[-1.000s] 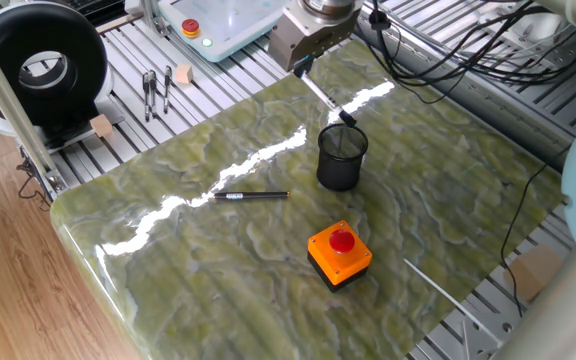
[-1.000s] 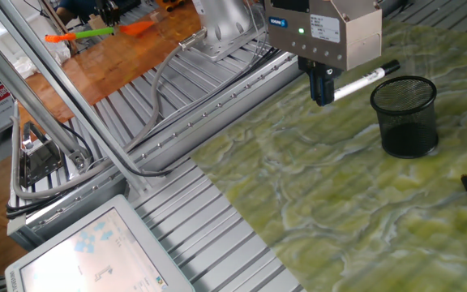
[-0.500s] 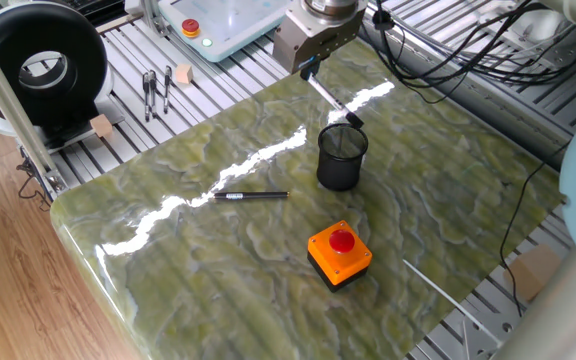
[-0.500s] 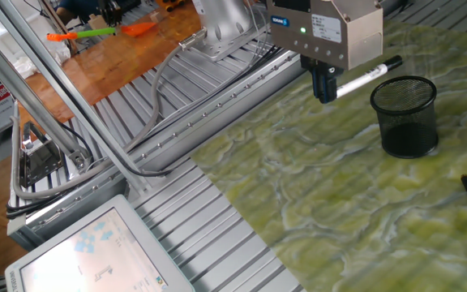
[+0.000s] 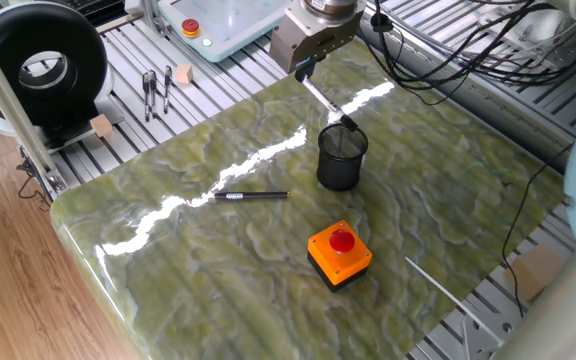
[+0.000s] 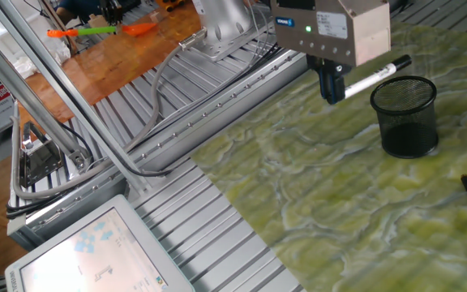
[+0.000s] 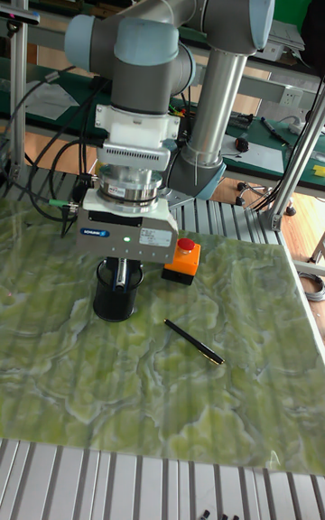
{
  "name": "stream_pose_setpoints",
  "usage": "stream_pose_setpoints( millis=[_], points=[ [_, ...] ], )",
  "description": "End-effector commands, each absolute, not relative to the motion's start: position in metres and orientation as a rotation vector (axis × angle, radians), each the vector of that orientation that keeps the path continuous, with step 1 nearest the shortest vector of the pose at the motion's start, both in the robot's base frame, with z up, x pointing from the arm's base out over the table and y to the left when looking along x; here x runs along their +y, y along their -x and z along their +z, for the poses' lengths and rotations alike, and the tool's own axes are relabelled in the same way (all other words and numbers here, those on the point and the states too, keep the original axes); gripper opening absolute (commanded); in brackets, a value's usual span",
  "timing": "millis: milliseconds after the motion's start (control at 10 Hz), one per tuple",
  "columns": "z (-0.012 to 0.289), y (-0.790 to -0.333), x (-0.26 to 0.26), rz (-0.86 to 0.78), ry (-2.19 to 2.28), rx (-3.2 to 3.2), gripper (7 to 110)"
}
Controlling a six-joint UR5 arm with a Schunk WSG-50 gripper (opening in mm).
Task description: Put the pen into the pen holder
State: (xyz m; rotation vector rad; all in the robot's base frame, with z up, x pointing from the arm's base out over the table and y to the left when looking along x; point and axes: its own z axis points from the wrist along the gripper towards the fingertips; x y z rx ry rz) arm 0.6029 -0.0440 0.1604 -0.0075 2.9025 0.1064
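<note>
Grip: gripper [image 6: 332, 88] jaws clenched on pen [image 6: 373, 75].
Advice: dark tip needed centring over holder [image 6: 405, 116] before release.

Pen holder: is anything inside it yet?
Through the pen holder mesh and open top, nothing shows inside. The pen is held tilted in the pincer, its dark end above the rim. From the tall fixed view the pincer covers the cup's opening.
</note>
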Motion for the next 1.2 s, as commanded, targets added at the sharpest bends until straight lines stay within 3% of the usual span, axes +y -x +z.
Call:
stream_pose_setpoints(
  millis=[0,200,800,1100],
  points=[
    [0.185,-0.602,-0.032,0.190,0.025,2.815,7],
    [0.196,-0.595,-0.033,0.185,0.046,2.772,7],
    [0.236,-0.631,-0.026,0.230,0.240,2.453,7],
    [0.226,-0.630,-0.033,0.245,0.257,2.442,7]
  ],
)
